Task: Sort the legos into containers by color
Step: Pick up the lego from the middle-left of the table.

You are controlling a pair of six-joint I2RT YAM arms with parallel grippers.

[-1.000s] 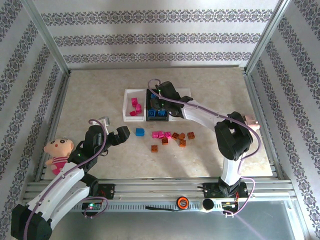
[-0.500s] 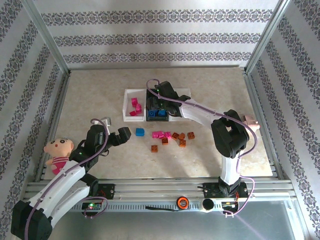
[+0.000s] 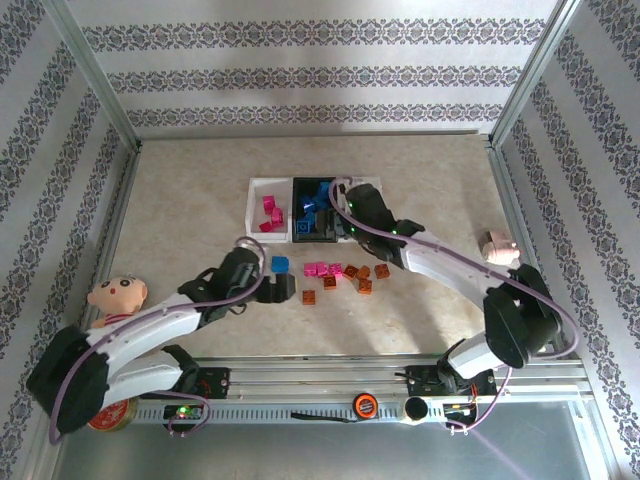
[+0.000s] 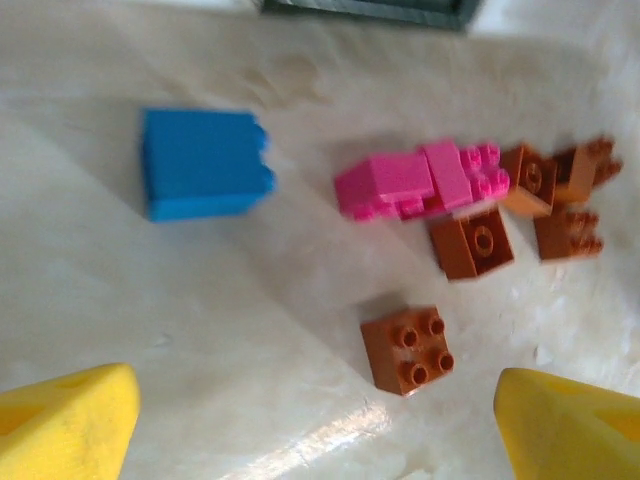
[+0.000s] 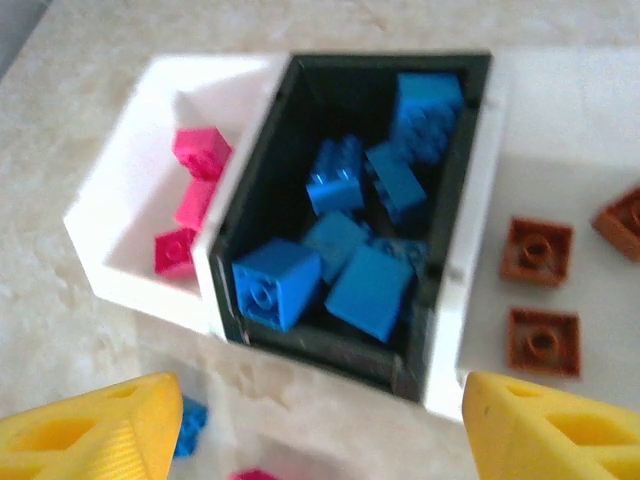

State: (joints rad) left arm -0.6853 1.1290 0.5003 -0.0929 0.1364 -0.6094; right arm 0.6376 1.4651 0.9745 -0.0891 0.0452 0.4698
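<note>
Showed a beige marbled table fenced by metal rails. Bore a row of 3 joined containers near its middle: white, black, white. Held, just nearer the arms, 1 blue lego, beside it pink legos touching one another, then clustered brown legos, with 1 lone brown lego slightly apart. Kept a toy pig by the right rail.

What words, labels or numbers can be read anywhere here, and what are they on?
No text can be read in any view.
On the bricks: stud tops are too blurred to show any lettering.
On the trays: plain walls, no marking seen.
On the red tin: too small and mostly hidden to tell.
</note>
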